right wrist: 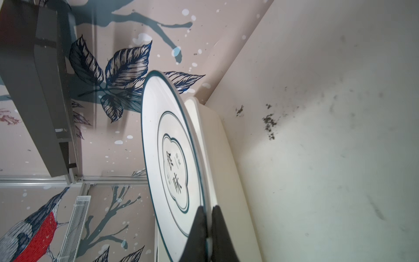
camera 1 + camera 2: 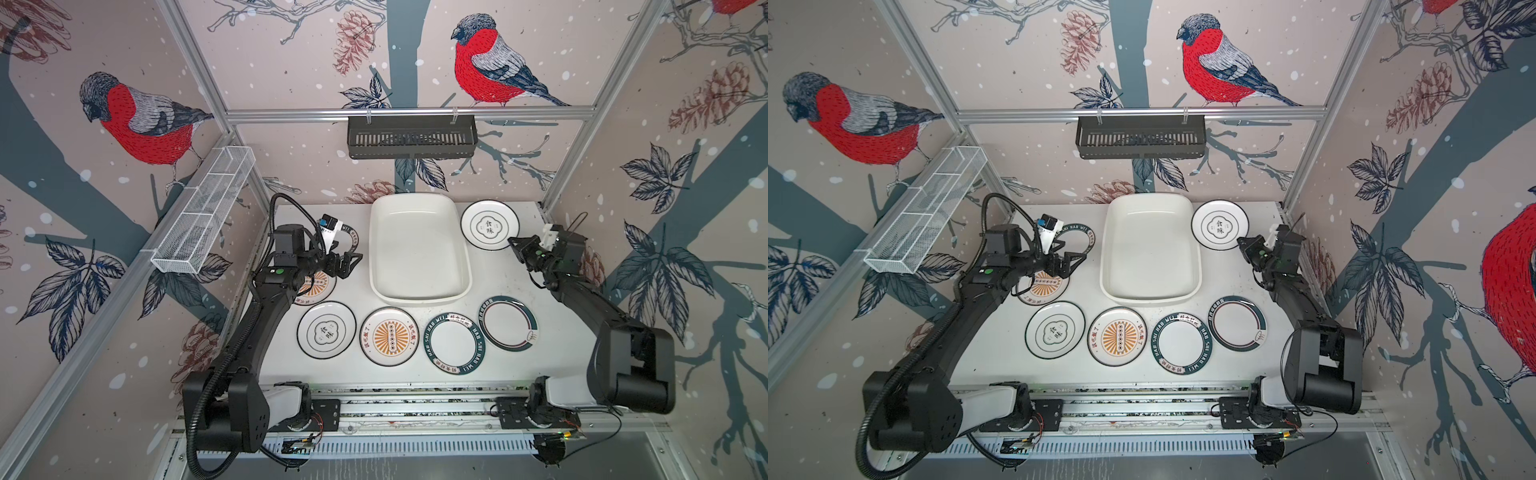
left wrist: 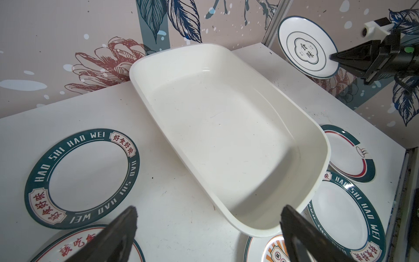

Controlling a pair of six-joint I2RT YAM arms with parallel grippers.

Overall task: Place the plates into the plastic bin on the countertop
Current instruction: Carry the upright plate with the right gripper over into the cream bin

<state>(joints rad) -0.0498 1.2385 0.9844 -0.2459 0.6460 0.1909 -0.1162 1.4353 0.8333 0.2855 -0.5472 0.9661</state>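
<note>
Nearest, four plates lie flat in a row on the white, speckled counter (image 2: 494,274): a thin-black-rimmed cloud-emblem plate (image 2: 326,329), an orange sunburst plate (image 2: 389,336), a teal lettered plate (image 2: 454,343) and a teal-and-red banded plate (image 2: 508,322). Behind them on the left, a second sunburst plate (image 2: 320,289) sits partly under the left arm. The left tool (image 2: 354,262) hangs above the counter just left of the bin, jaws spread wide, holding nothing. A second lettered plate (image 3: 90,179) lies flat just beyond it. The plastic bin (image 2: 420,297), glossy white, shallow and round-cornered, stands mid-counter with its bare floor showing. Farthest, beside the bin's far right corner, the right tool (image 1: 207,217) is clamped on the rim of another cloud-emblem plate (image 2: 490,225), held tilted, clear of the counter.
</note>
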